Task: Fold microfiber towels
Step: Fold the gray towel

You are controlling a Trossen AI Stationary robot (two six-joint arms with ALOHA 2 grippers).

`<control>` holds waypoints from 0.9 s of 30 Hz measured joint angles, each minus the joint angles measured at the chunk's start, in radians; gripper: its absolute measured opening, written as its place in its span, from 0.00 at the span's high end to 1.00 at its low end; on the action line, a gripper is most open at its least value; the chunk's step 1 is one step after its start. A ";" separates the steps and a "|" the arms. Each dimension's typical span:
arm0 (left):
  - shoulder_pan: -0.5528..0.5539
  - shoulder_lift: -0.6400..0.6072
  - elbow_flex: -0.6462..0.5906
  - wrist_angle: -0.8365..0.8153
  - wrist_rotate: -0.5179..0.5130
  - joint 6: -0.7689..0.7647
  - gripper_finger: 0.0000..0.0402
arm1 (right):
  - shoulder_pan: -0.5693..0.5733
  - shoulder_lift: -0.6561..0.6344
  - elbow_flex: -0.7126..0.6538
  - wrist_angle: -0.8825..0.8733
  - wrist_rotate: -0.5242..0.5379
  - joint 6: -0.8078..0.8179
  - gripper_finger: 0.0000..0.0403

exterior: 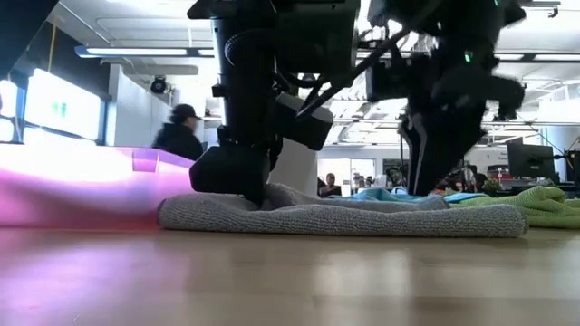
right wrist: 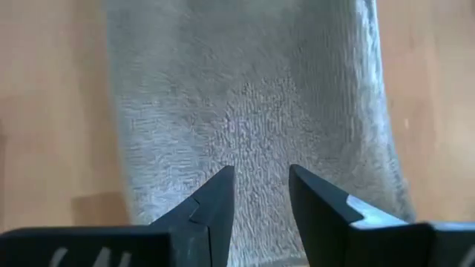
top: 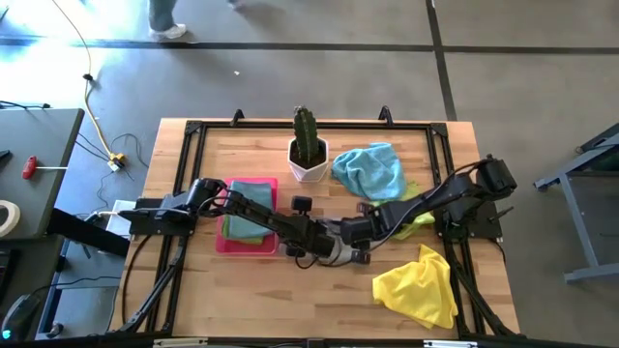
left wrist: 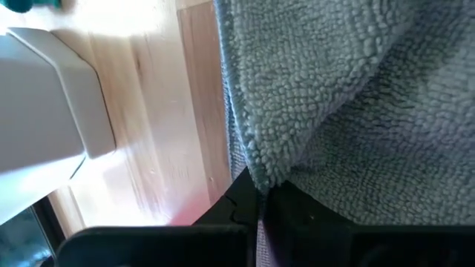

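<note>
Our left gripper [left wrist: 256, 204] pinches the grey towel [left wrist: 349, 104] on the bench [left wrist: 159, 126]. Our right gripper [right wrist: 261, 185] hangs spread above that towel.

Grey towel [exterior: 344, 217] lies folded flat mid-table; blue [top: 370, 169], yellow [top: 418, 285] towels lie crumpled.

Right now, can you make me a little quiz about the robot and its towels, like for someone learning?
1. True or false: the cactus pot stands inside the pink tray.
2. Which towel lies nearest the table's front right corner? A) blue towel B) yellow towel C) grey towel
3. Fill in: the left gripper is shut on the ____ towel.

Key:
1. False. The pot stands on the table behind the tray.
2. B.
3. Grey. The right gripper is open just above the same towel.
</note>
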 joint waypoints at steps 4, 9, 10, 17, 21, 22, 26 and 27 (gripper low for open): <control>-0.005 0.000 0.000 -0.003 0.002 0.000 1.00 | -0.016 0.000 -0.079 0.065 0.003 0.039 0.74; -0.010 0.000 0.000 -0.016 0.039 -0.001 1.00 | -0.029 0.000 -0.113 0.065 0.009 0.062 0.76; -0.010 0.000 0.000 -0.028 0.061 -0.001 1.00 | -0.031 0.000 -0.113 0.058 0.008 0.062 0.77; -0.011 0.000 0.000 -0.138 0.098 -0.040 0.98 | -0.032 0.000 -0.113 0.052 0.009 0.063 0.77; -0.011 0.000 0.000 -0.145 -0.011 -0.060 0.90 | -0.032 0.000 -0.113 0.055 0.008 0.063 0.77; -0.011 0.000 0.000 -0.145 -0.033 -0.057 0.86 | -0.032 0.000 -0.113 0.055 0.008 0.066 0.77; -0.010 0.000 0.000 -0.148 -0.127 -0.046 0.72 | -0.032 0.000 -0.113 0.056 0.008 0.066 0.77; -0.010 0.000 0.000 -0.156 -0.130 -0.046 0.69 | -0.032 0.000 -0.113 0.056 0.008 0.066 0.77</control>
